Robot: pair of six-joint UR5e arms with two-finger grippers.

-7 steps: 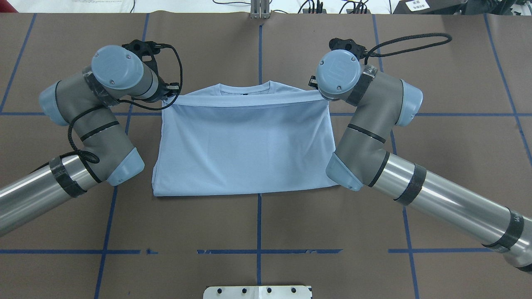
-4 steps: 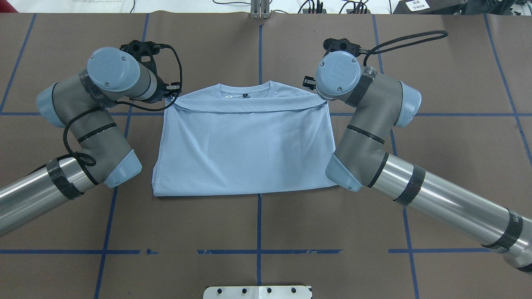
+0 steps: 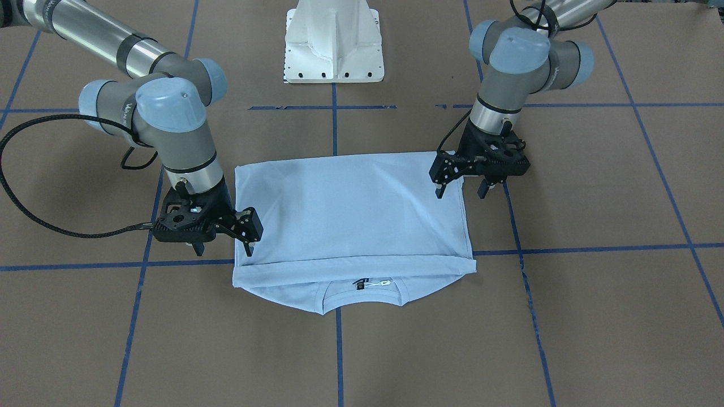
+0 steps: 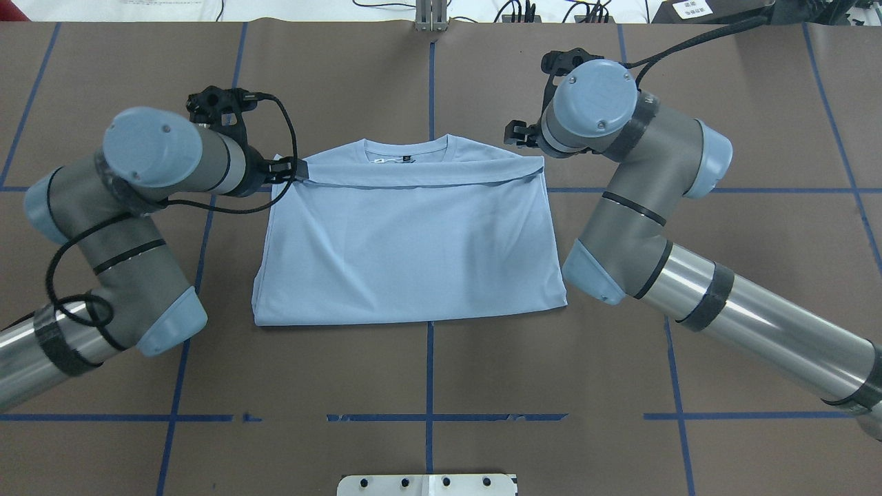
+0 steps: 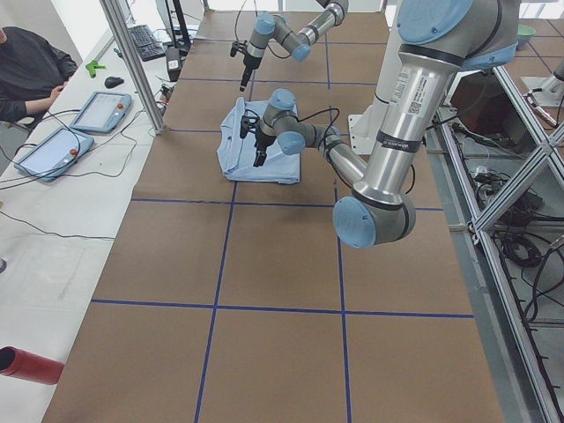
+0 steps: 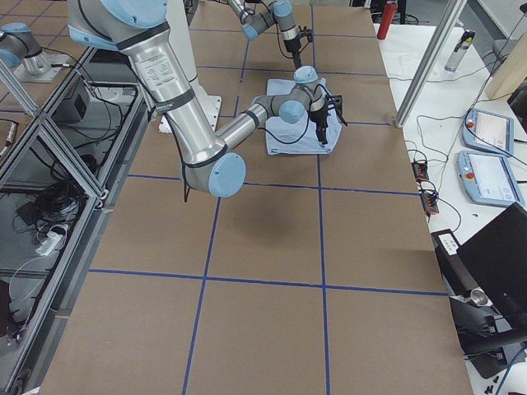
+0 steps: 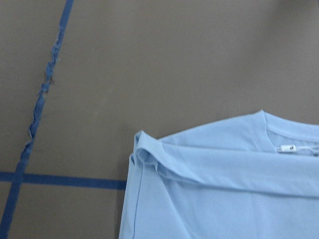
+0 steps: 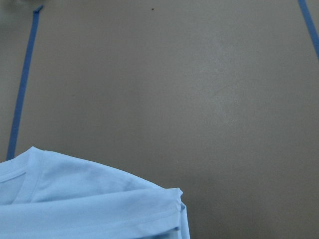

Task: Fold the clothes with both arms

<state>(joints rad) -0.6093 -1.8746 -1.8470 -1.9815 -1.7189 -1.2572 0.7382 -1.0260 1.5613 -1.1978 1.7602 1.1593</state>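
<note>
Both stand wide and empty: left hand and right hand flank the light blue T-shirt, lying folded on the surface between them. Judged light, limp, layers prone to sliding; best pinched through both layers at the corners nearest each hand.

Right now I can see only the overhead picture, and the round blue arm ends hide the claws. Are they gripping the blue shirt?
Observer: No. In the front camera the left gripper and the right gripper are both open with nothing between their fingers. Each hangs over a side edge of the T-shirt.
Visitor: Is the fold tidy underneath?
Observer: Not quite. The left wrist camera shows a bunched wrinkle at the folded corner.
Visitor: Is anybody nearby?
Observer: Yes. The left side camera shows a person in a dark top beside the table.
</note>
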